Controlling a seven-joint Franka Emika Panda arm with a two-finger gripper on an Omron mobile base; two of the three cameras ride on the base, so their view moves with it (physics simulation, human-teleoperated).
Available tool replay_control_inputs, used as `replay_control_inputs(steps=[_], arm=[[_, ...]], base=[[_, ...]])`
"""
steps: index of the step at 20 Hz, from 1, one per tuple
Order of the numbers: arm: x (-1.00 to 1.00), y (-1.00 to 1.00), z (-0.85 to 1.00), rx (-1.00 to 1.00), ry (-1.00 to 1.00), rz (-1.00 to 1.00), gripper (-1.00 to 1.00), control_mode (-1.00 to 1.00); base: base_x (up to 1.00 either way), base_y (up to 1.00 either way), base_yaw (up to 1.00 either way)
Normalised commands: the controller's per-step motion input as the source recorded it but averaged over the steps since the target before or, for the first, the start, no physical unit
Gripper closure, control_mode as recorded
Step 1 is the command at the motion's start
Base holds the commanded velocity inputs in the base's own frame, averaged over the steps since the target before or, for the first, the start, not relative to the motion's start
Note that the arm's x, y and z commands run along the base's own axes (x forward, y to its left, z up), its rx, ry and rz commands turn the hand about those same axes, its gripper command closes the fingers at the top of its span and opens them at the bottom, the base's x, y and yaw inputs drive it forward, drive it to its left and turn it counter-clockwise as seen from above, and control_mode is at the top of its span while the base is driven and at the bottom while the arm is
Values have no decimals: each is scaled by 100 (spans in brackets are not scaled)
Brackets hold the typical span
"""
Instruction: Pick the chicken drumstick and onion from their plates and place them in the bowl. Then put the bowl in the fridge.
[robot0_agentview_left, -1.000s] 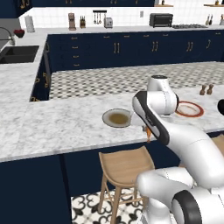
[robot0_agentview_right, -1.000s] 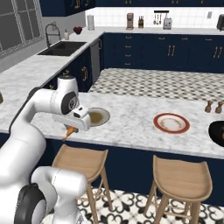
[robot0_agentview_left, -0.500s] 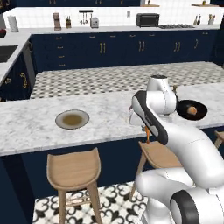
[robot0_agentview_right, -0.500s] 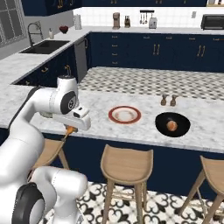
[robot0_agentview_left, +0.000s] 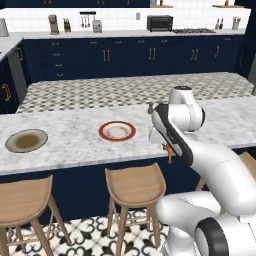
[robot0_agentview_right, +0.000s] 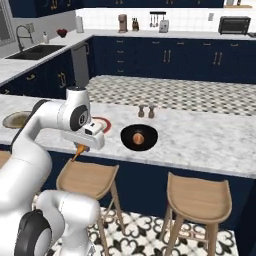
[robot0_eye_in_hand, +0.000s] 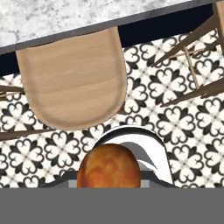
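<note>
At the far left of the marble bench (robot0_agentview_left: 75, 145) sits the olive-grey plate (robot0_agentview_left: 26, 140), with nothing on it. Further along is the white plate with the red rim (robot0_agentview_left: 117, 131), also bare; from the right base view it is partly hidden behind the arm (robot0_agentview_right: 102, 123). Both plates lie flat and well apart from each other.

Next comes the arm itself, bent over the near edge of the bench. Its end effector (robot0_agentview_left: 169, 152) hangs just off the edge, above a wooden stool (robot0_agentview_left: 135, 183), and is closed around the chicken drumstick (robot0_agentview_left: 170, 155), which pokes downward below it as a thin orange point (robot0_agentview_right: 77, 151). In the hand view the thick brown end of the drumstick (robot0_eye_in_hand: 108, 168) sits low between the tips, with the stool seat (robot0_eye_in_hand: 72, 85) and patterned floor beyond.

To the right rests the black bowl (robot0_agentview_right: 138, 137) on the bench, with the onion (robot0_agentview_right: 138, 139) lying inside it. Just behind the bowl stand two small shakers (robot0_agentview_right: 145, 111), side by side.
</note>
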Motion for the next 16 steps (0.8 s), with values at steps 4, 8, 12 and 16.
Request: replay_control_inputs(steps=[4,8,12,16], arm=[[0,0,0,0,0,0,100,100],[0,0,0,0,0,0,100,100],[0,0,0,0,0,0,100,100],[0,0,0,0,0,0,100,100]], base=[[35,-90,3],[44,-57,0],[66,1,2],[69,41,6]])
